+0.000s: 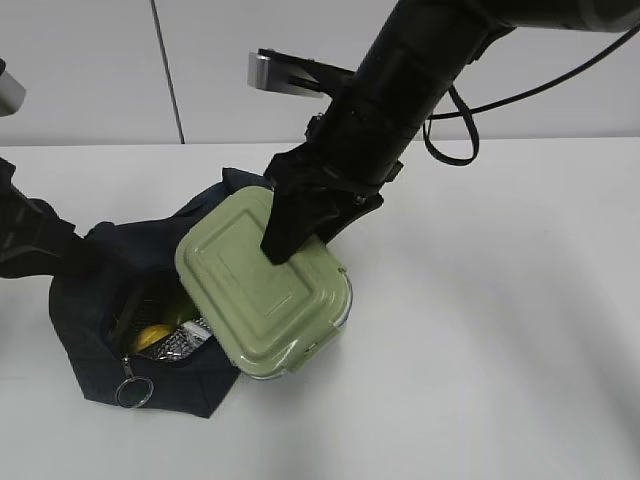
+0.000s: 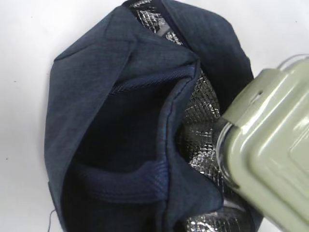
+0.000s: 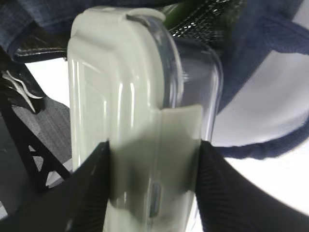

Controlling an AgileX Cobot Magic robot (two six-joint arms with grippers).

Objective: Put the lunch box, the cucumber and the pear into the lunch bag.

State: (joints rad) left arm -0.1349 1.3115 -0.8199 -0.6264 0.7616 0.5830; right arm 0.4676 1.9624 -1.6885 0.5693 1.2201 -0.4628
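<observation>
Here we had the box [image 1: 265,285] clamped between the jaws of our right gripper [image 1: 300,225], one finger on the lid and the other under the clear base, as the right wrist view showed. The box hung tilted at the bag [image 1: 100,290] mouth, its long axis running from eleven to five o'clock in the exterior view, and its lower left part already overlapped the opening. The mouth lay toward eight o'clock from the box, so we judged the coming move to be a slide down and that way. Inside, the pear [image 1: 153,337] showed yellow at the near end, with a glimpse of green beside it that was probably the cucumber. Our left gripper, its jaws together, appeared to pinch the bag's rim at nine o'clock, though the frames hid the contact. Room looked tight: the box seemed nearly as wide as the mouth, and the fruit filled the floor. The table [image 1: 500,300] toward three o'clock lay open.
</observation>
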